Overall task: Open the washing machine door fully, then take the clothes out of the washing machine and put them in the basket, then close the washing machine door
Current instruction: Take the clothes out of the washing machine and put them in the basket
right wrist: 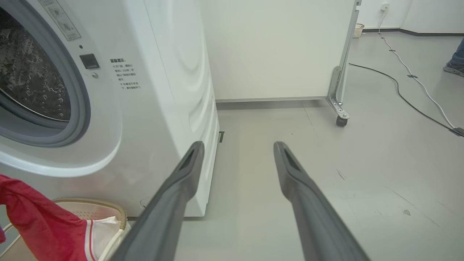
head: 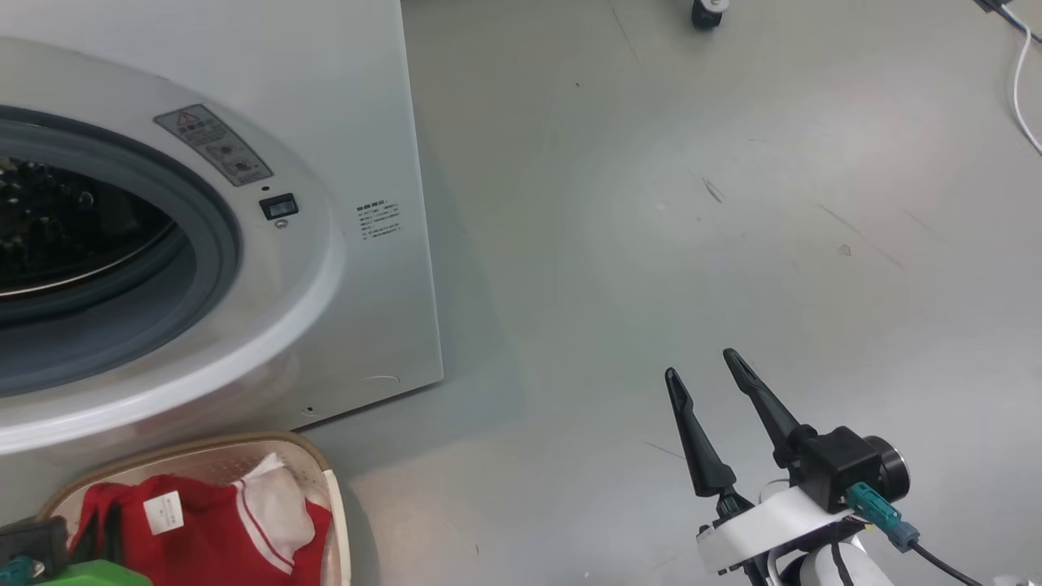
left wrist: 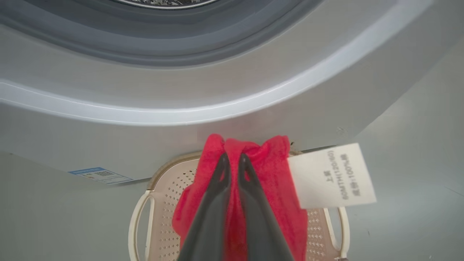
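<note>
Pinching red garment (left wrist: 270,170), left gripper (left wrist: 232,156) holds it over cream basket (left wrist: 165,195) below washing machine (head: 366,122) opening. Right gripper (head: 702,364) spread, idle. Step: depositing. Next: release into basket, then shut door.

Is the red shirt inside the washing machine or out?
Out. The clothes hang into the basket, pinched by the left hand, in front of the washing machine.

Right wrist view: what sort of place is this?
Probably a lab or test room: the washing machine stands on a bare grey floor near a wheeled partition, with cables trailing across it.
</note>
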